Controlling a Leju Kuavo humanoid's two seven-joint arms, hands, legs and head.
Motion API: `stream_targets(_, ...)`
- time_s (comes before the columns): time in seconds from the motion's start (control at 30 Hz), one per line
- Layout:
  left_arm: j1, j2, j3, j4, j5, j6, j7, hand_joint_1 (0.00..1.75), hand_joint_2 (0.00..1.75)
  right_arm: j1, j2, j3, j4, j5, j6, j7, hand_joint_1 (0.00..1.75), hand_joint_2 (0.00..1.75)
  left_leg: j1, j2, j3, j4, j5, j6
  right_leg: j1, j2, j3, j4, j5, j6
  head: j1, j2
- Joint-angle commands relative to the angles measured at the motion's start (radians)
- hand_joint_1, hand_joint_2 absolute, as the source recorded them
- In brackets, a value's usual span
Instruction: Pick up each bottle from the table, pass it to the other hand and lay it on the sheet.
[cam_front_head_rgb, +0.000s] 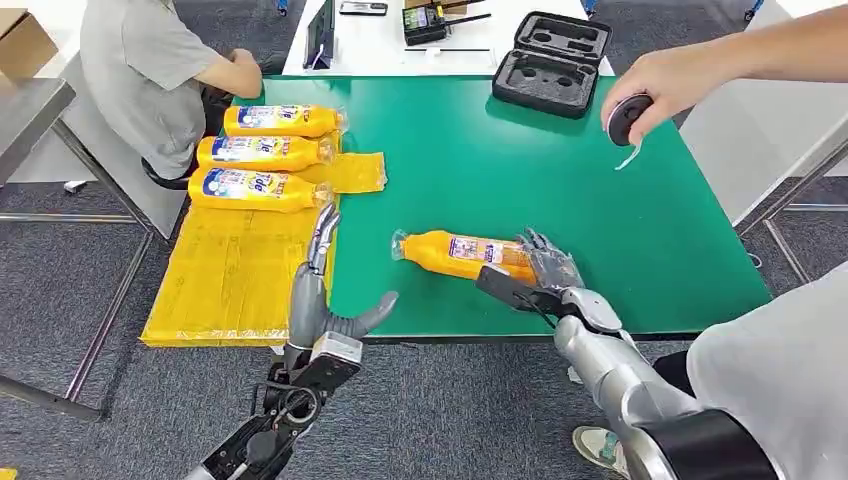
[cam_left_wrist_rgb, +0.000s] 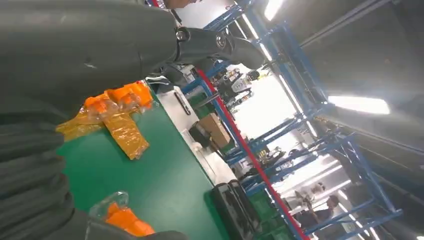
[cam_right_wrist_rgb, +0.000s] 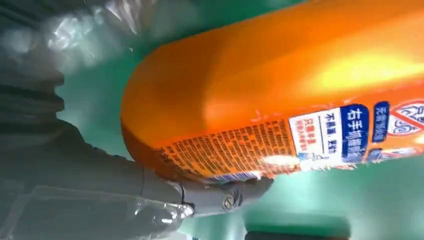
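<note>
An orange bottle (cam_front_head_rgb: 455, 252) lies on its side on the green table (cam_front_head_rgb: 600, 220), cap end toward the sheet. My right hand (cam_front_head_rgb: 540, 272) grips its base end, fingers over the top and thumb on the near side. Up close, the right wrist view has the bottle (cam_right_wrist_rgb: 280, 85) resting against that thumb (cam_right_wrist_rgb: 210, 197). My left hand (cam_front_head_rgb: 320, 300) is open at the table's front edge, fingers stretched out and thumb apart, beside the yellow sheet (cam_front_head_rgb: 230, 280). Three bottles (cam_front_head_rgb: 265, 152) lie side by side on the sheet's far end. The left wrist view catches the bottle's cap end (cam_left_wrist_rgb: 120, 217).
A person's hand (cam_front_head_rgb: 660, 85) holds a black round object (cam_front_head_rgb: 628, 118) over the table's far right. A black foam case (cam_front_head_rgb: 552, 62) sits at the table's back edge. Another person (cam_front_head_rgb: 150, 70) sits at the far left, behind the sheet.
</note>
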Motion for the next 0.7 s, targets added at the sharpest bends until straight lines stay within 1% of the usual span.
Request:
stream_targets(0.03, -0.053, -0.002, -0.022, 0.057, 0.011, -0.001, 0.002, 0.00, 1.75, -0.015, -0.014, -0.044, 0.058, -0.012, 0.066, -0.009, 1.47, 1.75, 0.001, -0.002, 0.002, 0.000, 0.000, -0.002, 0.001, -0.002, 0.003, -0.001, -0.001, -0.001, 0.000, 0.000)
stream_targets(0.07, -0.054, -0.003, -0.022, 0.058, 0.014, -0.001, 0.002, 0.00, 1.75, -0.018, -0.016, -0.045, 0.057, -0.012, 0.070, -0.006, 1.68, 1.75, 0.002, -0.002, 0.003, 0.000, -0.001, -0.003, 0.002, -0.002, 0.004, -0.001, -0.001, -0.002, 0.000, 0.000)
stream_targets(0.1, -0.055, -0.003, -0.022, 0.058, 0.015, -0.002, 0.002, 0.00, 1.75, -0.019, -0.017, -0.041, 0.057, -0.007, 0.075, -0.003, 1.75, 1.75, 0.002, -0.002, 0.003, 0.000, -0.001, -0.002, 0.002, -0.002, 0.004, -0.001, -0.001, -0.002, 0.000, 0.000)
stream_targets(0.33, -0.061, -0.007, -0.025, 0.062, 0.019, -0.005, 0.002, 0.00, 1.75, -0.022, -0.028, -0.053, 0.056, -0.010, 0.089, 0.009, 1.75, 1.75, 0.001, -0.001, 0.003, 0.000, 0.000, -0.002, 0.001, -0.002, 0.004, -0.001, -0.001, -0.002, 0.000, 0.000)
stream_targets(0.7, -0.052, -0.001, -0.019, 0.058, 0.019, 0.004, 0.002, 0.00, 1.75, -0.008, -0.014, -0.087, 0.048, -0.032, 0.063, -0.033, 1.75, 1.75, 0.002, -0.001, 0.005, 0.000, -0.001, -0.002, 0.002, -0.001, 0.006, -0.001, -0.001, -0.002, 0.000, 0.000)
